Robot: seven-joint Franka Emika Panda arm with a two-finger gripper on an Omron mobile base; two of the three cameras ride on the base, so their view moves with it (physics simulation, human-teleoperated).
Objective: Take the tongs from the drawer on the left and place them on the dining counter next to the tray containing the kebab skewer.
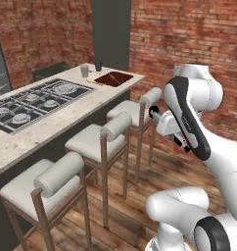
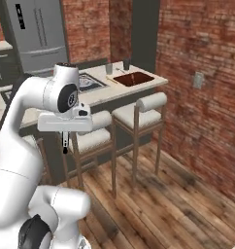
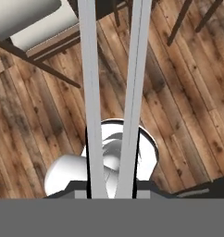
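Note:
My gripper (image 1: 170,131) hangs over the wooden floor beside the stools, shut on the tongs (image 1: 181,142). In the right base view the gripper (image 2: 65,137) points down with the tongs' (image 2: 65,144) dark end below it. In the hand view the tongs' two silver arms (image 3: 91,92) rise from the gripper (image 3: 111,187) toward the floor. The reddish-brown tray (image 1: 113,78) (image 2: 134,78) lies at the far end of the dining counter (image 1: 66,120) (image 2: 102,95). The kebab skewer is too small to make out. A dark drawer is partly in view beside the fridge.
Three white-cushioned stools (image 1: 98,142) (image 2: 139,112) stand along the counter's front, between me and it. Two cups (image 1: 84,71) (image 2: 109,69) stand by the tray, near the black hob (image 1: 35,103). A brick wall (image 2: 202,87) is on the right and a fridge (image 2: 37,34) at the back.

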